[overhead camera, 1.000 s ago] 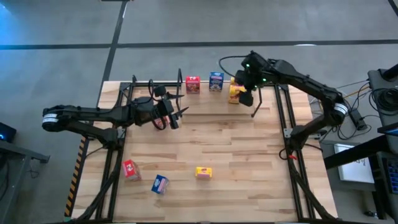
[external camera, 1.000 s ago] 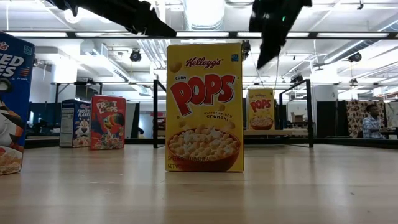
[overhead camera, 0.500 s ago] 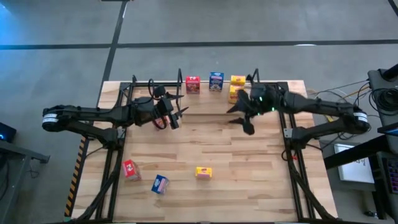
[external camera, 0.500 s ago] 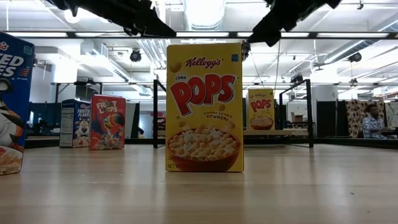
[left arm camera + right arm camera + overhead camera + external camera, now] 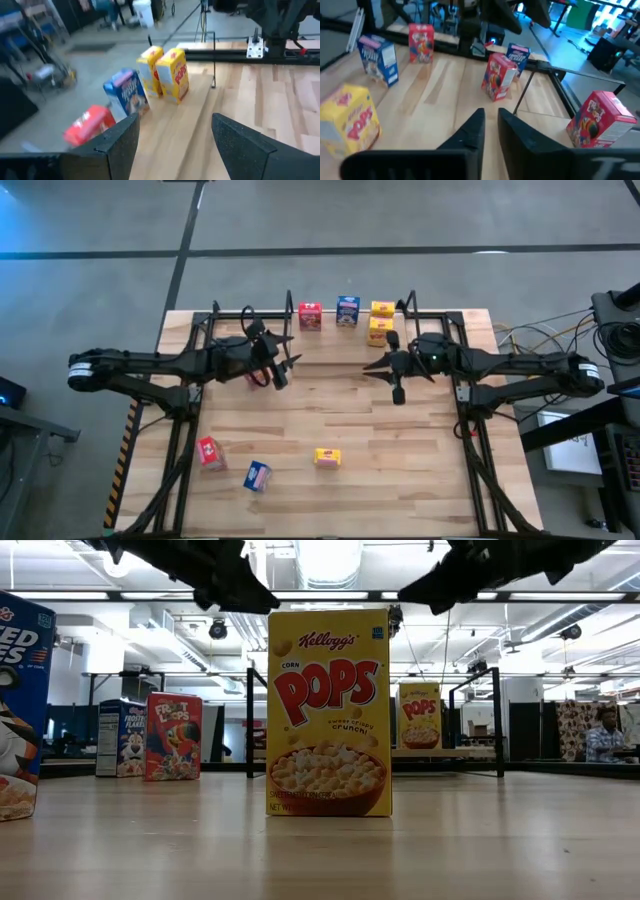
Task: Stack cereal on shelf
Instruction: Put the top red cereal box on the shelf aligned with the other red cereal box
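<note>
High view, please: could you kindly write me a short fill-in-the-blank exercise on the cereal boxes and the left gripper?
In the high view, ___ cereal boxes stand along the far edge of the table. Along its near edge sit a red box, a blue box and a ___ one. The left gripper holds nothing; its jaws are ___.
Missing words: four; yellow; open.

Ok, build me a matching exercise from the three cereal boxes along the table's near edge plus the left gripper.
Things:
1. near red box
2. near blue box
3. near yellow box
4. left gripper

Places or states:
a. middle of the near row
b. open, holding nothing
c. end of the row on the right arm's side
d. end of the row on the left arm's side

Pairs: 1-d, 2-a, 3-c, 4-b
</note>
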`<state>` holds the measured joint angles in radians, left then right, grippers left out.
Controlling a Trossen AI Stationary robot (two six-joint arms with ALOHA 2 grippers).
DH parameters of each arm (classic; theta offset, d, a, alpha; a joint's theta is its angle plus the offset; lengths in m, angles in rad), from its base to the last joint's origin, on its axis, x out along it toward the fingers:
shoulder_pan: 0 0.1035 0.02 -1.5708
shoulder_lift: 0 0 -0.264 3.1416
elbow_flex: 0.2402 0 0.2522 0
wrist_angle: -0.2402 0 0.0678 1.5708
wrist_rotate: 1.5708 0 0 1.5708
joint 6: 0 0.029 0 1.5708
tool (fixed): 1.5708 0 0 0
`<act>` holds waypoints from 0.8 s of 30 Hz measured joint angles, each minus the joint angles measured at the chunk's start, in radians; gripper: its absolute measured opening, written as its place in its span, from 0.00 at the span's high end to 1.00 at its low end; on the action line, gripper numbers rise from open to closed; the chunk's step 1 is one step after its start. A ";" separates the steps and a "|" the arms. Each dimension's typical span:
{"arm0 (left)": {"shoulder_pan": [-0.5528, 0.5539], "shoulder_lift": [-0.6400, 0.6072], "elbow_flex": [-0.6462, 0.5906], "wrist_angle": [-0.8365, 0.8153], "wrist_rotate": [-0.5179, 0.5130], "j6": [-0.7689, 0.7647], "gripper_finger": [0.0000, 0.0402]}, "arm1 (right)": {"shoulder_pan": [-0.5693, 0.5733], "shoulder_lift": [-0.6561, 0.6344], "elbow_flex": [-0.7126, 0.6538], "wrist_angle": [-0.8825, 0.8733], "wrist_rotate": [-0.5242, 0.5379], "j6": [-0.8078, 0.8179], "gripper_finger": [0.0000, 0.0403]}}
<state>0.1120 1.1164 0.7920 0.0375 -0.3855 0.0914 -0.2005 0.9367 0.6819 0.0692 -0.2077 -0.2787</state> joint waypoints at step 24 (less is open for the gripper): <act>-0.006 0.117 0.177 -0.377 -0.001 -0.144 0.42 | 0.000 0.053 -0.051 0.074 -0.024 -0.022 0.57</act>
<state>0.1055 1.2336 0.9688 -0.3394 -0.3867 -0.0530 -0.2008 0.9902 0.6312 0.1430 -0.2321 -0.3010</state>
